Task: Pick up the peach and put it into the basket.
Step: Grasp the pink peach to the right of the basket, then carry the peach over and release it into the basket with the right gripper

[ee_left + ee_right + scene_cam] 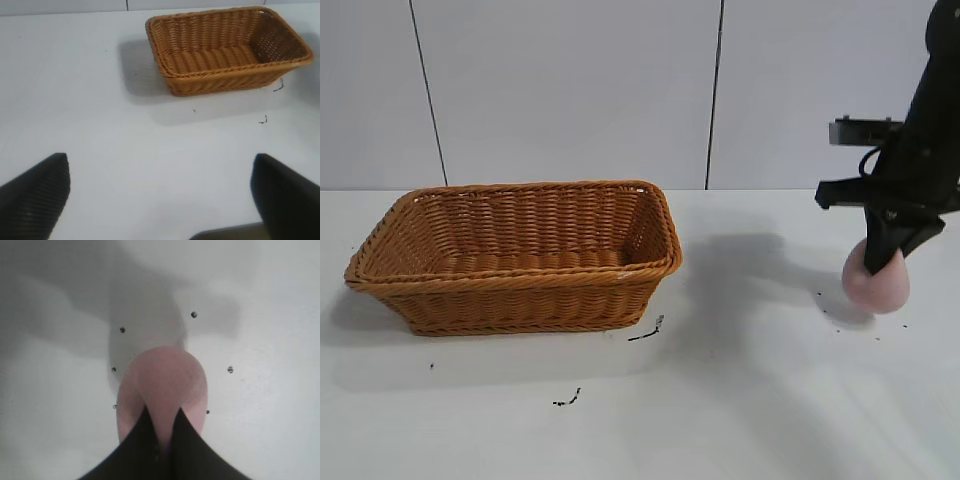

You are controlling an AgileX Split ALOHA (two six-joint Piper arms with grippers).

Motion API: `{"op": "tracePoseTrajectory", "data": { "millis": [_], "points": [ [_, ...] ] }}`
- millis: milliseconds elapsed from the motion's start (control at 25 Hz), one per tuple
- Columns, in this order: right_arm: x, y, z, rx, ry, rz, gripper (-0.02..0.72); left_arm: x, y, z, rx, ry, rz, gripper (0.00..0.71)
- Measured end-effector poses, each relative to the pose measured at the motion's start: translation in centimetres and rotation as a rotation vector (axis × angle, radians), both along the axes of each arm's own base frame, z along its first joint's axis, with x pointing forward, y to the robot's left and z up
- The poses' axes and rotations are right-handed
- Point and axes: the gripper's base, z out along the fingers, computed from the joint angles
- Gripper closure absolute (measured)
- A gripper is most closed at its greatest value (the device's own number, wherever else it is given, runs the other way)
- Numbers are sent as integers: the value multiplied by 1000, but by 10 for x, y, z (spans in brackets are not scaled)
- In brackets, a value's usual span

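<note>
Right arm: at the exterior view's right edge, reaching steeply down; right gripper (883,262) pointing downward, fingers (192,450) closed to a narrow gap, pinching the peach (880,284) | Left arm: outside the exterior view; left gripper (160,197) held above the table, fingers (35,197) spread wide, holding nothing

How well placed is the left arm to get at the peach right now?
Probably poorly: the peach sits far right, already pinched by the right hand, with the basket between. The left hand hangs open, far off.
</note>
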Motion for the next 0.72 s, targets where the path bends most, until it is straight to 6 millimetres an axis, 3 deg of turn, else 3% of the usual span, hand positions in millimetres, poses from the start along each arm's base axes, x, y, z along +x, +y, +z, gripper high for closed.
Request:
{"op": "tracePoseTrajectory", "data": {
  "millis": [160, 360, 480, 600, 720],
  "points": [
    [7, 1, 77, 7, -169, 6, 719, 0, 0, 0, 0, 0, 0, 16],
    [12, 18, 128, 26, -274, 45, 719, 0, 0, 0, 0, 0, 0, 16],
    [16, 52, 143, 46, -325, 112, 719, 0, 0, 0, 0, 0, 0, 16],
    [16, 102, 152, 74, -367, 220, 719, 0, 0, 0, 0, 0, 0, 16],
    [10, 158, 146, 101, -369, 341, 720, 0, 0, 0, 0, 0, 0, 16]
  ]
}}
